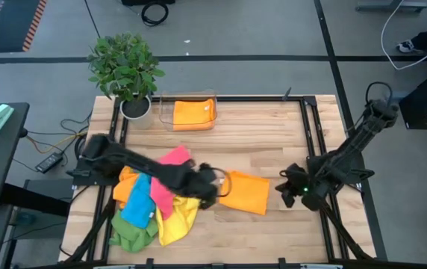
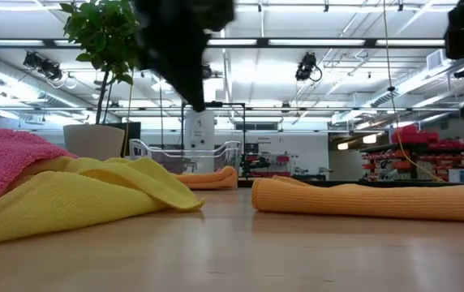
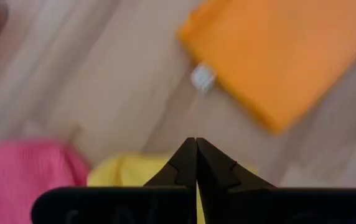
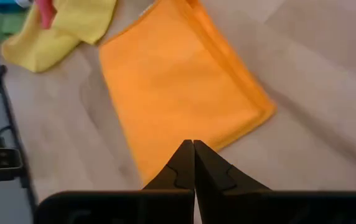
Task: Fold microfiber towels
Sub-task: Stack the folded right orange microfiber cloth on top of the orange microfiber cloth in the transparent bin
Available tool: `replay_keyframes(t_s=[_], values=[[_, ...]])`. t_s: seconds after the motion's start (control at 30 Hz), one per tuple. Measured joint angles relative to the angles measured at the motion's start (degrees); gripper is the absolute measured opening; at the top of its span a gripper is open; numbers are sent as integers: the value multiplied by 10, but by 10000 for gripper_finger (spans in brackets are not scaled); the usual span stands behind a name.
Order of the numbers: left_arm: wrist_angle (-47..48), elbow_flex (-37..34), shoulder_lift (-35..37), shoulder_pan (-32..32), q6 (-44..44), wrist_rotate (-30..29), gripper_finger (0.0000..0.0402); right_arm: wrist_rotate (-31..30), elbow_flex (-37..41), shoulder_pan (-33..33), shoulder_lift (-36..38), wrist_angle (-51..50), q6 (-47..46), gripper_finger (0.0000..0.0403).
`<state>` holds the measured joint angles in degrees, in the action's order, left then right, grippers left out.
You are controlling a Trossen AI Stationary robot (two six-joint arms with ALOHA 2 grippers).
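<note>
Orange towel in clear tray

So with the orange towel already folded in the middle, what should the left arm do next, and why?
Probably open the left pincer and reach for the left edge of the orange towel to grip it. The orange towel lies folded flat on the table, both pincers are shut and empty, and the right pincer waits beside it.

Grey floor with loose cables; wooden worktop; potted plant at its corner; ceiling strip lights; red shelving beyond.
</note>
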<state>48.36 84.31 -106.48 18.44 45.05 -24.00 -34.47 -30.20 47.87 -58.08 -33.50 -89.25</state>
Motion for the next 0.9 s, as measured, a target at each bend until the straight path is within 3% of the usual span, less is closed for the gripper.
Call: replay_keyframes(t_s=[0.13, 0.23, 0.33, 0.43, 0.6, 0.7, 0.9], values=[[-163, -149, 83, 37, 41, 13, 6, -15, 1, 27, -13, 12, -66, 5], [-350, -242, 129, 63, 54, 37, 10, -17, 1, 32, -20, 17, -84, 5], [-509, -305, 138, 76, 57, 34, 29, -17, 1, 30, -25, 19, -89, 5], [-595, -338, 132, 74, 101, -1, 50, -15, 1, 25, -28, 22, -99, 5], [-595, -353, 121, 53, 207, -21, 100, 11, 1, 21, -32, 28, -190, 8], [-592, -353, 116, 19, 261, -14, 142, 20, 1, 22, -41, 28, -221, 34], [-623, -353, 82, -78, 234, 117, 219, 22, 54, 22, -48, 78, -281, 138]])
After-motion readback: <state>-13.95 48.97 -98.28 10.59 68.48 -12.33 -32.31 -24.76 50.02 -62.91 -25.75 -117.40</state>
